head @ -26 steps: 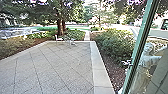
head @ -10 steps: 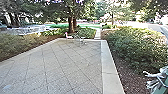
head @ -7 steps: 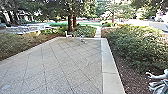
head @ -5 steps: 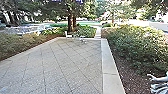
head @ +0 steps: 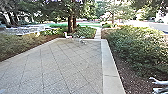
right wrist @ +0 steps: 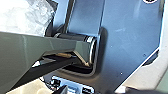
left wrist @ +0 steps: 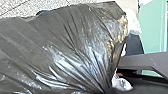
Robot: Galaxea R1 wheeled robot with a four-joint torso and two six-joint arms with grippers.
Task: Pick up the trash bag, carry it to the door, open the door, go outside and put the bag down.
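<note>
Black, shiny plastic of the trash bag (left wrist: 62,47) fills much of the left wrist view. Its folds draw together to a tight gather at my left gripper (left wrist: 108,87), which is shut on it. Crumpled white plastic (left wrist: 132,21) shows beside the bag, and a small white tuft (left wrist: 121,84) lies by the gather. In the right wrist view, clear crumpled plastic (right wrist: 25,17) is at one corner, beyond a grey-green arm part. The state of my right gripper cannot be told.
Ahead stretches a paved patio (head: 57,67) with a pale stone border (head: 108,67) on its right. Chairs (head: 68,35) stand at its far end. Bushes (head: 135,47) and mulch line the right side, where a white statue (head: 160,82) reaches in. A tree trunk (head: 72,23) rises beyond.
The head camera has moved since the earliest picture: the green upright frame at the right has left its view, and more of the bushes shows. The latest pictures differ only by a slight camera shift.
</note>
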